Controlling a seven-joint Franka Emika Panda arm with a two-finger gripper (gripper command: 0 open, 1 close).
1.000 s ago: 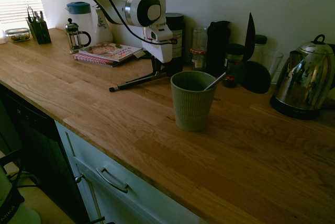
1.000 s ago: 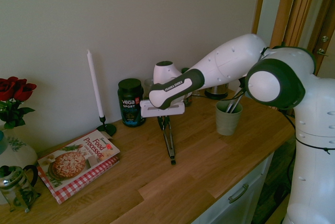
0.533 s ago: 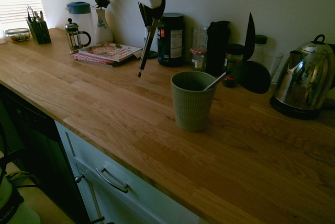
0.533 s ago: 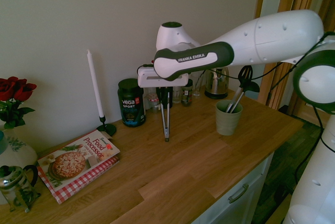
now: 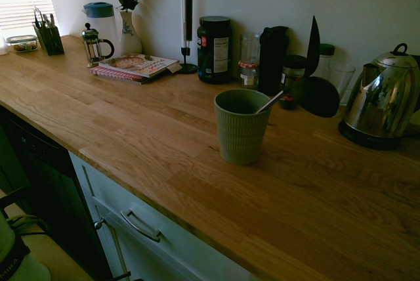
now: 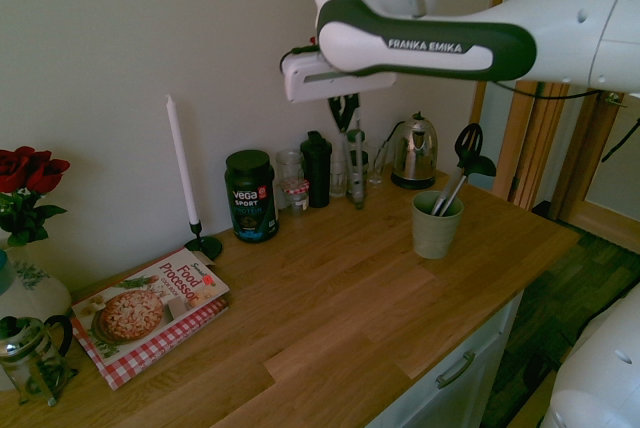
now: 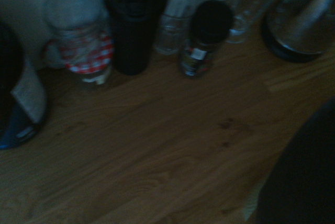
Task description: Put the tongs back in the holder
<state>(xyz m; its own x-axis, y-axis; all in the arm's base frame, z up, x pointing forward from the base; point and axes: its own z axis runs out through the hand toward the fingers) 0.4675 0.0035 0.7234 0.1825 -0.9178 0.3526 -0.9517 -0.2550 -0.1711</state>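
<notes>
From the window end, here are the tongs [image 5: 188, 15], hanging clear of the wooden countertop [image 5: 131, 130], above its wall edge; the ribbed green holder [image 5: 241, 130] stands nearer the front edge, a handle poking out. From the opposite side, the gripper [image 6: 345, 108] is pressed together on the tongs, tips down, with the holder apart, near the cabinet-side edge! Up close, blurry jars [image 7: 201, 38] line the wall edge.

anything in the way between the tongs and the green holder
Nothing visible stands between them: the gripper holds the tongs above the counter, with bare wood on the way to the green holder. The utensils already in the holder rise from its mouth, though, and might crowd the tongs going in.
</notes>
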